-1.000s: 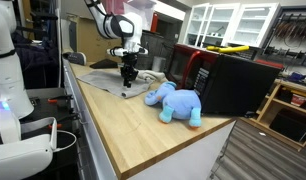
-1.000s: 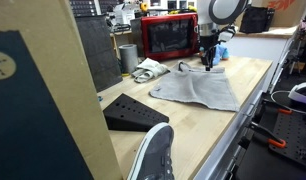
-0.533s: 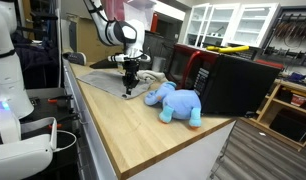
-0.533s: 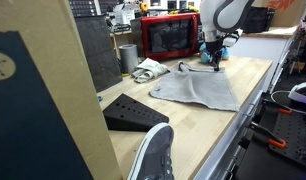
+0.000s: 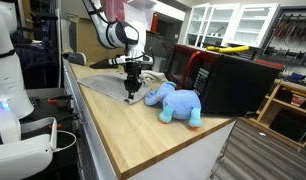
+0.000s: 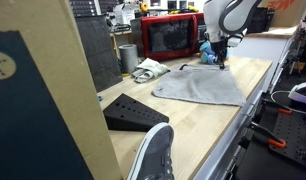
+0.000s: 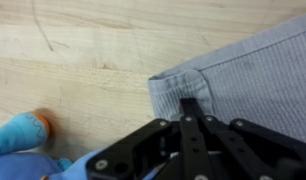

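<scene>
A grey ribbed cloth [image 5: 105,82] [image 6: 198,87] lies spread on the wooden table [image 5: 143,140]. In both exterior views my gripper [image 5: 133,90] [image 6: 219,63] reaches down onto the cloth's corner. In the wrist view the black fingers [image 7: 190,104] are pressed together, pinching the hemmed corner of the cloth [image 7: 248,70]. A blue plush elephant [image 5: 176,103] lies right beside the gripper; its blue body [image 7: 23,158] and an orange foot [image 7: 39,124] show at the lower left of the wrist view.
A black box [image 5: 233,82] stands behind the plush. A red appliance [image 6: 170,36], a metal cup [image 6: 127,57] and a crumpled white rag [image 6: 149,69] sit at the table's back. A black wedge [image 6: 131,110] and a shoe [image 6: 151,155] lie nearer.
The fingers have closed on the cloth's corner. The gripper has shifted toward the blue plush, drawing that corner along with it.
</scene>
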Motion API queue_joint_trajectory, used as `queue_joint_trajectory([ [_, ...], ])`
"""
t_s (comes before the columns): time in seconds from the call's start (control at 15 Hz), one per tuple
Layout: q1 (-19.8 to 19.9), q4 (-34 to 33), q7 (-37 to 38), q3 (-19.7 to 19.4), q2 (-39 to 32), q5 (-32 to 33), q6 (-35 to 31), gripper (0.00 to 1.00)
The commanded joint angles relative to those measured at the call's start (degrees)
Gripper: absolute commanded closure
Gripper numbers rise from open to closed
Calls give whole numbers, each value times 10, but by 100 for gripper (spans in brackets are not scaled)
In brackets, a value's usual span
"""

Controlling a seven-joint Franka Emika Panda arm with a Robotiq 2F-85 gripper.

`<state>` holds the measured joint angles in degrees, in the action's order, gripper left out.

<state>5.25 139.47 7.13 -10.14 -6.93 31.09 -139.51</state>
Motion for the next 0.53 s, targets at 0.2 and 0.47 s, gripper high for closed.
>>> queue_joint_trajectory([
  [0.2, 31, 17, -82, -11, 64, -11, 8, 96],
  [0.47, 48, 16, -200, -12, 151, -72, 37, 62],
])
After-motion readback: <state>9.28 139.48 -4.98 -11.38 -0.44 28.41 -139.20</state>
